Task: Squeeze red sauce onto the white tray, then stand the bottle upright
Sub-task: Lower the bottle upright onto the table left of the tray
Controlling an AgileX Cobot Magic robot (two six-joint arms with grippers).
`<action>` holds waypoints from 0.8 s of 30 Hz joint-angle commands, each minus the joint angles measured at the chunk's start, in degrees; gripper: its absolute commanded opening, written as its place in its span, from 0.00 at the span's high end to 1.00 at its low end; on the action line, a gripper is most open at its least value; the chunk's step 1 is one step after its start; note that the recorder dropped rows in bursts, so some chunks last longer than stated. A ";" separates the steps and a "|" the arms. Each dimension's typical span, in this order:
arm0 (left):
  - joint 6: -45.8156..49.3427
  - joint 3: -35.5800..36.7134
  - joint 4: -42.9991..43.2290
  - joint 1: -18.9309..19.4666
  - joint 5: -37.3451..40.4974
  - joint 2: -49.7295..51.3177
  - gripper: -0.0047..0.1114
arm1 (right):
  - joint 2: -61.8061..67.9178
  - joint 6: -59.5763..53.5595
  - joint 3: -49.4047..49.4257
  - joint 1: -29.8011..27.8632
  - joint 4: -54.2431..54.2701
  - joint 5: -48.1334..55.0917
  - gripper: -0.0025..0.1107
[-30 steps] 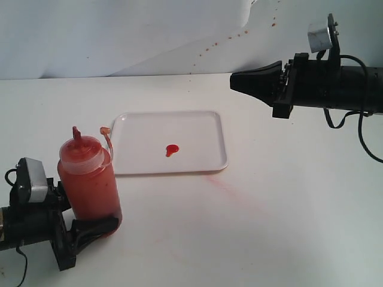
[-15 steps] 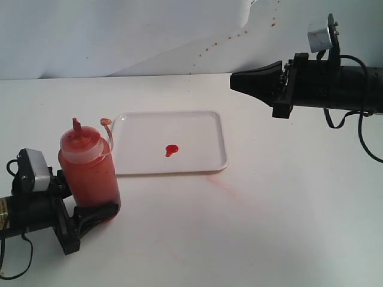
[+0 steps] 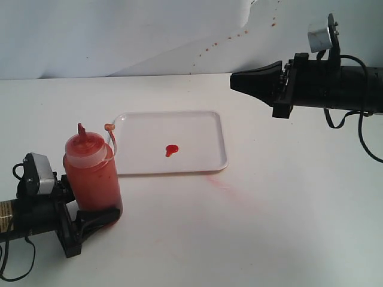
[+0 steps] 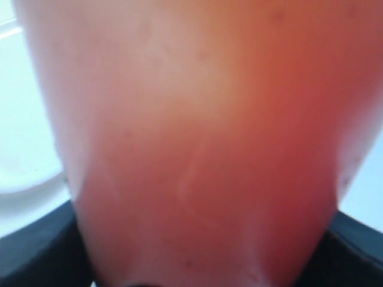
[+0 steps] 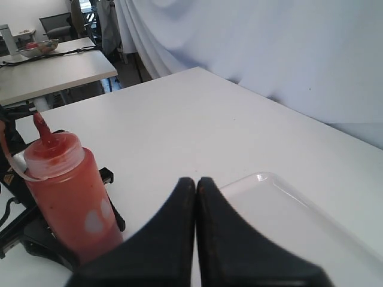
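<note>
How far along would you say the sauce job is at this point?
Done: a red sauce blob sits on the white tray. In hand: the bottle stands upright on the table beside the tray, with the left gripper closed around its base. Left: letting go and backing off without tipping it. The right gripper is shut and hangs clear above the table.
</note>
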 commanded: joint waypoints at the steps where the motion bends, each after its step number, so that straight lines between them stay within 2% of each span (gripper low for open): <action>1: -0.42 -0.40 0.03 -0.16 -2.37 0.01 0.96 | -0.54 -0.35 -0.40 0.08 0.35 0.45 0.98; 24: -0.32 -0.40 -0.58 -0.16 -2.37 2.41 0.96 | -0.54 -0.35 -0.40 0.08 0.35 0.45 0.98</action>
